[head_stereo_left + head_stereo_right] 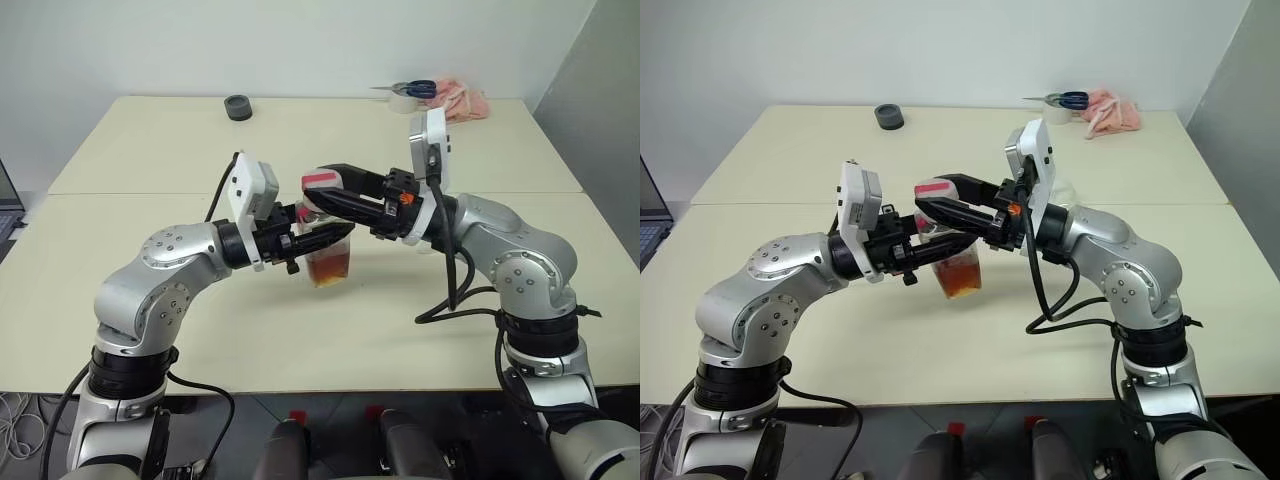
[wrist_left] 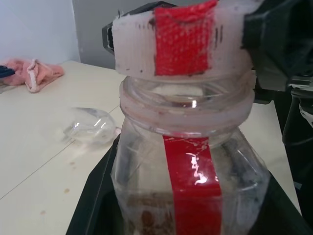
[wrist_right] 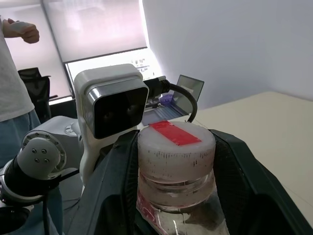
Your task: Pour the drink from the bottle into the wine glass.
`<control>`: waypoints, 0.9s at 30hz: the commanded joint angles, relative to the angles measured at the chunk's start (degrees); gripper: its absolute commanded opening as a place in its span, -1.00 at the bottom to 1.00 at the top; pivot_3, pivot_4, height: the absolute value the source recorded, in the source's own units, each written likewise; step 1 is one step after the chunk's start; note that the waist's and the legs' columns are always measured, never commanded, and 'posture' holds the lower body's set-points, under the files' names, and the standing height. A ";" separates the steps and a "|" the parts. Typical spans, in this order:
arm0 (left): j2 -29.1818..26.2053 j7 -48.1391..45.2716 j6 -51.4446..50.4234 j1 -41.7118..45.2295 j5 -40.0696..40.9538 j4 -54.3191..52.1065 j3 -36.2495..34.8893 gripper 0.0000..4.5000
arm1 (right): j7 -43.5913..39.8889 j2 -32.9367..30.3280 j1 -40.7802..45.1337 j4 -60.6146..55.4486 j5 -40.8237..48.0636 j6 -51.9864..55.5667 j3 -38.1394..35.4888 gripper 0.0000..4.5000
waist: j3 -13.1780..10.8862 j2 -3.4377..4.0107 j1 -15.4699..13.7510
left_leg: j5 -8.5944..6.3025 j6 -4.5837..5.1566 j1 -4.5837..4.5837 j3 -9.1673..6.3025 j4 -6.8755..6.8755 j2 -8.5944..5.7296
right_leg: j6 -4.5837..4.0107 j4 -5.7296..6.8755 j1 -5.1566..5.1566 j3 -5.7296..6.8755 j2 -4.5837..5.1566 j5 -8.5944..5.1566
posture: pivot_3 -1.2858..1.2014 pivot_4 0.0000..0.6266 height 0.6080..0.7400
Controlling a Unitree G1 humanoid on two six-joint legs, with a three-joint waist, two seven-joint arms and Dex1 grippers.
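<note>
Uncapping step: left tool (image 1: 322,238) grips the bottle (image 1: 328,262) above the counter (image 1: 150,150); right tool (image 1: 318,190) straddles its cap (image 1: 321,181), most likely clamped on it. Next, probably: twist off.

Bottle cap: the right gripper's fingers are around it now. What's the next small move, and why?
Probably keep the right gripper firmly on the cap and twist it off. The cap sits on the bottle, which the left gripper holds upright above the table, so the drink cannot pour yet. The wine glass lies on its side.
</note>
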State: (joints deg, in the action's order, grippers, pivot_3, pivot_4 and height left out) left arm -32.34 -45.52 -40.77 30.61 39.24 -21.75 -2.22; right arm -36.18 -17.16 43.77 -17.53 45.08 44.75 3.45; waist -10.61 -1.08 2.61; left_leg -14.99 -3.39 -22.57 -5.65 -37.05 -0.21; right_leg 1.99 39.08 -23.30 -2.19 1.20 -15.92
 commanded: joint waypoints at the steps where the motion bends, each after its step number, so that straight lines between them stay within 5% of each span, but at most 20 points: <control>1: -0.33 -0.24 0.58 -0.31 1.16 -2.96 -0.57 -0.19 | 1.36 0.79 3.56 0.26 -1.38 -5.58 -4.31 -0.20 | 0.00 0.00 0.03 | 0.00 0.00 0.00 0.00 0.00 0.00 | 0.00 0.00 0.00 0.00 0.00 0.00 | 0.03 -0.52 1.00; 19: 0.49 2.20 -0.23 -1.41 2.50 -4.30 -0.37 -0.19 | -5.56 -3.75 1.64 0.68 -11.47 -21.27 -3.50 -0.20 | 0.00 0.01 -0.19 | 0.00 0.00 0.01 0.02 0.00 -0.01 | 0.01 -0.02 0.01 -0.01 0.01 0.00 | 0.03 -0.52 1.00; 27: 0.28 2.58 -0.64 -1.82 2.47 -4.88 -1.16 -0.19 | 4.94 -3.61 -2.23 -0.70 -3.94 -8.00 -9.71 -0.20 | 0.00 0.00 -0.36 | 0.00 -0.01 0.05 0.03 0.00 0.01 | -0.01 0.02 0.03 -0.03 0.00 0.01 | 0.03 -0.52 1.00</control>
State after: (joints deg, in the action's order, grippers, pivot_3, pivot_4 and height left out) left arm -31.66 -43.16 -42.05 28.30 40.45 -24.19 -1.79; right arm -33.43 -19.93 43.00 -15.91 39.60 34.54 -3.77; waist -10.60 -1.08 2.25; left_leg -14.99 -3.39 -22.53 -5.63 -37.05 -0.20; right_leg 1.97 39.07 -23.26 -2.22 1.20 -15.90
